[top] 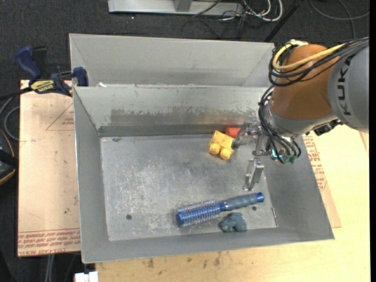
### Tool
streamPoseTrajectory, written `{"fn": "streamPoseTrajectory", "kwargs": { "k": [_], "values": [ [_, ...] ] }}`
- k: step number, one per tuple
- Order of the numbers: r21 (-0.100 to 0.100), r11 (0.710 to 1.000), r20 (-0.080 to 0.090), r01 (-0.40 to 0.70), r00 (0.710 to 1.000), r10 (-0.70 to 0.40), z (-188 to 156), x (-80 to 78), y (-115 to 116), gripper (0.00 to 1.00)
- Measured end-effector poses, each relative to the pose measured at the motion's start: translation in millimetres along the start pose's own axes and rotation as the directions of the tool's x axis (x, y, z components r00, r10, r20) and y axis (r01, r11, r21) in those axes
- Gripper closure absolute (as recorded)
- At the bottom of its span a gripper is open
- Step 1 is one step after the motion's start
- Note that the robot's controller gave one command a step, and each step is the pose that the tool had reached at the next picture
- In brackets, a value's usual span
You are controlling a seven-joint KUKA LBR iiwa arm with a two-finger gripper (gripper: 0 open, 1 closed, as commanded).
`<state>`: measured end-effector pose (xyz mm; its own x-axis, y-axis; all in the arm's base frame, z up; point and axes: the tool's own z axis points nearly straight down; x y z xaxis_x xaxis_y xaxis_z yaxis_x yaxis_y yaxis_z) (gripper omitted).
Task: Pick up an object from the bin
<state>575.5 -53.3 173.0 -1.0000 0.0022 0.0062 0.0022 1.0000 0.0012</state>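
Dark letters "KU", set sideways, stand on the grey arm link (354,90) at the frame's upper right edge.

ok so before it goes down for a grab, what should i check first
1. Target under the end effector: the handle end of the blue round bristle hairbrush lies just in front of it. ok
2. Hairbrush lying flat on the floor of the grey metal bin: ok
3. Clear space round the handle: a small blue-grey lump sits close against it and could get caught. not ok
4. Yellow knobbed plastic block and the orange piece behind it well away from the hairbrush: ok
5. End effector's opening wide enough for the handle: cannot tell
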Motion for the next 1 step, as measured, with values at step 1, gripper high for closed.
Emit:
{"fn": "streamPoseTrajectory", "kwargs": {
  "k": [1],
  "values": [
    [0.0,0.98,0.0,0.201,0.98,-0.201,75.6,70.2,3.8,0.0]
  ]
}}
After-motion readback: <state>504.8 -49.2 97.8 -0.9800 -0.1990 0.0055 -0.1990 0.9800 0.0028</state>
